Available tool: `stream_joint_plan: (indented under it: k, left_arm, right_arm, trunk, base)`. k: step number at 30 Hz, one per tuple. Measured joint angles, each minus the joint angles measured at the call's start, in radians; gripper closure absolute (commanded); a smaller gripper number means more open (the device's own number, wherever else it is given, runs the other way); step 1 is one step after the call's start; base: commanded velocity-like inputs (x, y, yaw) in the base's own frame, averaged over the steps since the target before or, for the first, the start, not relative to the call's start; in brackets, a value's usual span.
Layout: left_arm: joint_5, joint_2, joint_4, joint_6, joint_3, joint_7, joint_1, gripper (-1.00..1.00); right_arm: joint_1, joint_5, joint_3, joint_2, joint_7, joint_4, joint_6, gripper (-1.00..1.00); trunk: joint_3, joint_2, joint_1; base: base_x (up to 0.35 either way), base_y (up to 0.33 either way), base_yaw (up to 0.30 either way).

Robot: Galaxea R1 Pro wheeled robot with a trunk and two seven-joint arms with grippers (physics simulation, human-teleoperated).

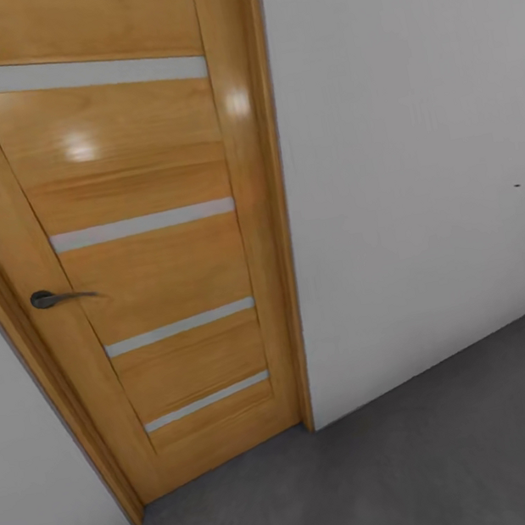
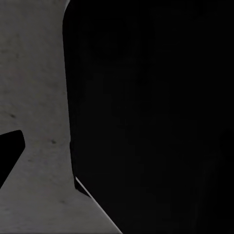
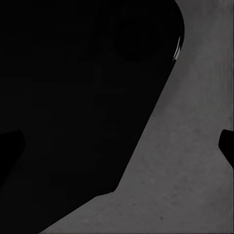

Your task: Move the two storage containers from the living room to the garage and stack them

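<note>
Both orange-red storage containers are out of view. In the head view I face a closed door, with the dark grey concrete floor [image 1: 468, 450] below plain white-grey walls [image 1: 413, 141]. My right gripper [image 3: 117, 151] is open; its black fingertips [image 3: 227, 146] sit at opposite edges of the right wrist view with nothing between them. My left gripper [image 2: 117, 151] hangs over the same concrete floor [image 2: 34, 97]. One black fingertip [image 2: 9, 153] shows far out at the edge, and nothing is held.
A shut wooden door [image 1: 149, 256] with narrow frosted strips and a dark lever handle [image 1: 53, 297] stands close ahead on the left. The white wall runs off to the right. A large dark part of my own body [image 2: 156, 117] covers much of both wrist views.
</note>
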Motion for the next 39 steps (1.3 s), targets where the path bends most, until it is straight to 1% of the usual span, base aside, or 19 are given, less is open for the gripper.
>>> stream_joint_plan:
  k: [12, 35, 39]
  left_arm:
    - [0.0, 0.0, 0.0, -0.001, 0.0, 0.0, 0.0, -1.0]
    - [-0.001, 0.0, 0.0, -0.001, -0.001, 0.002, 0.0, -1.0]
    - [-0.001, 0.0, 0.0, -0.001, 0.0, 0.002, 0.0, -1.0]
  right_arm:
    - [0.0, 0.002, 0.0, 0.004, 0.0, 0.0, 0.0, -1.0]
    - [0.0, 0.002, 0.0, 0.003, 0.0, -0.002, 0.0, -1.0]
    - [0.0, 0.002, 0.0, 0.003, 0.0, -0.002, 0.0, -1.0]
  trunk:
    - [0.0, 0.0, 0.0]
    - [0.0, 0.0, 0.0]
    - [0.0, 0.0, 0.0]
  base:
    - [0.174, 0.0, 0.269]
    - [0.006, 0.0, 0.27]
    - [0.143, 0.0, 0.153]
